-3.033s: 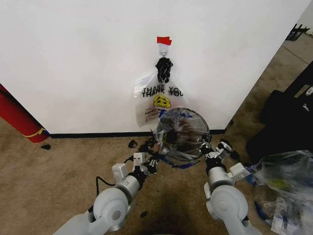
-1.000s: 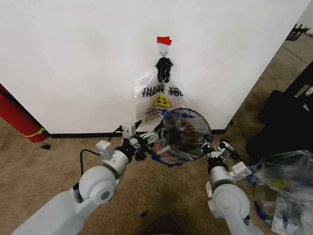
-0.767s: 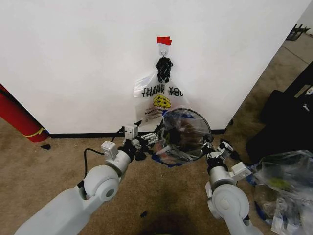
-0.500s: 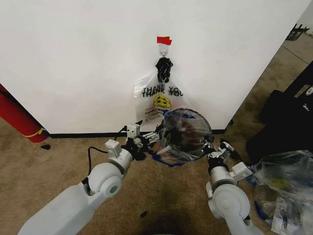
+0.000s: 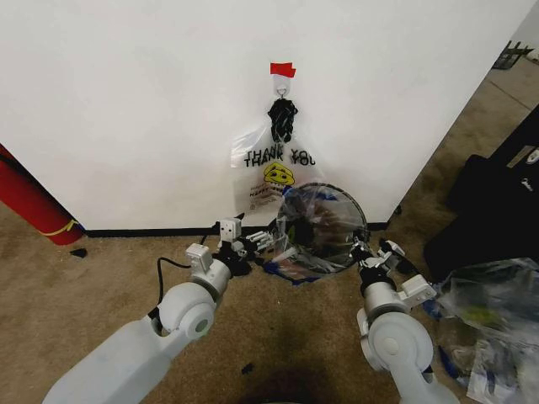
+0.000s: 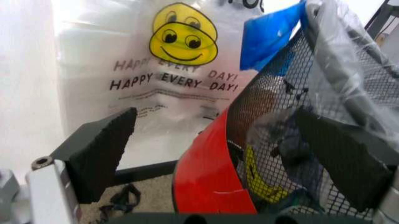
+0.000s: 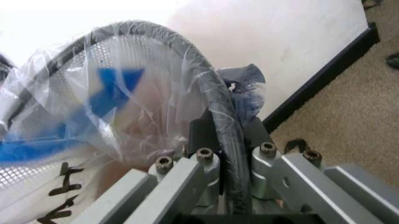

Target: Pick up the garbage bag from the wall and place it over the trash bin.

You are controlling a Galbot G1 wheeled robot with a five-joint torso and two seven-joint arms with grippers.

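The trash bin (image 5: 330, 238), black mesh with a red base (image 6: 203, 179), is tipped so its mouth faces me, just off the white wall (image 5: 126, 101). The garbage bag (image 5: 313, 210) is stretched over its rim, and a blue handle strip (image 6: 271, 32) hangs at the side. My right gripper (image 5: 364, 250) is shut on the bag-covered rim (image 7: 187, 51). My left gripper (image 5: 257, 242) stands open at the bin's left side, its pads (image 6: 100, 154) either side of the red base without touching it.
A second smiley "THANK YOU" bag (image 5: 271, 172) hangs from the hook (image 5: 281, 85) under red tape (image 5: 282, 69). A long red cylinder (image 5: 29, 206) leans at the left. A black case (image 5: 488, 210) and a clear plastic bundle (image 5: 488, 311) lie at the right.
My left arm has swung from the bin's near side out to its left flank and closer to the wall. The bin has shifted slightly right in my right gripper's hold.
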